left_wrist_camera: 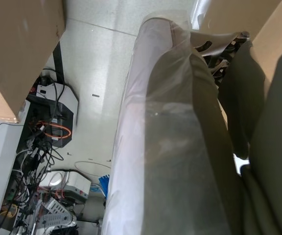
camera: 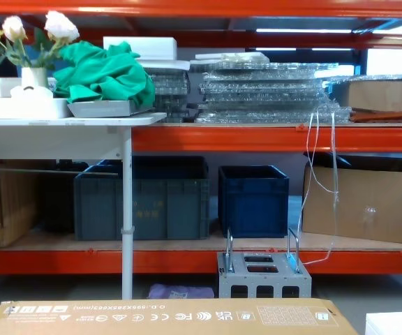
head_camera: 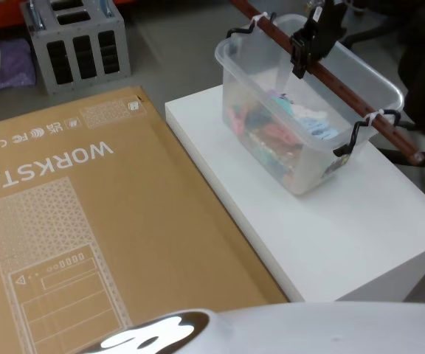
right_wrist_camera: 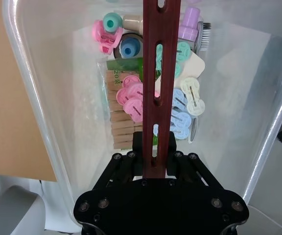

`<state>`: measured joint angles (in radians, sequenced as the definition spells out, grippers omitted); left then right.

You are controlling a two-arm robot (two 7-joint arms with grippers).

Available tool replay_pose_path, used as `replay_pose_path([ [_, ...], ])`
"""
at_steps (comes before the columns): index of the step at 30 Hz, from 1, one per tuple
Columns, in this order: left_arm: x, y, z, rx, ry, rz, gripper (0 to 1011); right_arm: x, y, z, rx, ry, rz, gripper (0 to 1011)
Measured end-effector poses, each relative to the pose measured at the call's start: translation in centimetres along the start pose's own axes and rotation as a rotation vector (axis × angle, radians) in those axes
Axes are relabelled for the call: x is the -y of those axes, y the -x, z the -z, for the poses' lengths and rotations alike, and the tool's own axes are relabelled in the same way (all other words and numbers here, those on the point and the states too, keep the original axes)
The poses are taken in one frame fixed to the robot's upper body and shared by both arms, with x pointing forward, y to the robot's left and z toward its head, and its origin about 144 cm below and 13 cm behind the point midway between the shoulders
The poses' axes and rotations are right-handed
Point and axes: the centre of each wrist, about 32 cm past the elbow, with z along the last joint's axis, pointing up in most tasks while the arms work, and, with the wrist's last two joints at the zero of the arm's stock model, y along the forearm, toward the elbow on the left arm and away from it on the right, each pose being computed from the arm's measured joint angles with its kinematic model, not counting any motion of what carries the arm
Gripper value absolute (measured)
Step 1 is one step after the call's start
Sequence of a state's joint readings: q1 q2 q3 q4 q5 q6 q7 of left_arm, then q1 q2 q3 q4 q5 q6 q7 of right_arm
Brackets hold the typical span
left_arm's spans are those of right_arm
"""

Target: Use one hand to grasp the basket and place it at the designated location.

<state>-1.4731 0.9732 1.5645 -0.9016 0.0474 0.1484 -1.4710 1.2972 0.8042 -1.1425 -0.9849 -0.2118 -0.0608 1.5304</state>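
Note:
The basket (head_camera: 301, 158) is a translucent milky-white tub standing on the far part of a white table (head_camera: 330, 243). A dark red handle bar (head_camera: 349, 99) spans its top, held by black hooks at both ends. My right gripper (head_camera: 302, 59) reaches in from the top of the head view and is shut on this bar near its middle. In the right wrist view the black fingers (right_wrist_camera: 137, 147) clamp the red bar (right_wrist_camera: 155, 58) above the basket's rim (right_wrist_camera: 28, 93). Inside lie pastel clips (right_wrist_camera: 131, 95) and wooden pegs (right_wrist_camera: 121, 129).
A large flat cardboard box (head_camera: 72, 221) lies left of the table, touching its edge. A grey metal unit (head_camera: 76, 40) and a purple bag (head_camera: 6, 63) sit on the floor behind. Dark blue (camera: 253, 199) and grey crates (camera: 142, 202) stand on the rack.

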Motion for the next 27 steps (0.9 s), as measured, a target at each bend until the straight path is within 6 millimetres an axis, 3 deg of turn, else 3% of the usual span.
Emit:
replay_pose_path([
  [18, 0.0, 0.0, 0.0, 0.0, 0.0, 0.0, 0, 3.4, 0.3, -4.4, 0.156, 0.03, 0.067, 237],
  [27, 0.0, 0.0, 0.0, 0.0, 0.0, 0.0, 0, 4.5, -0.1, -7.7, 0.285, 0.043, 0.074, 238],
])
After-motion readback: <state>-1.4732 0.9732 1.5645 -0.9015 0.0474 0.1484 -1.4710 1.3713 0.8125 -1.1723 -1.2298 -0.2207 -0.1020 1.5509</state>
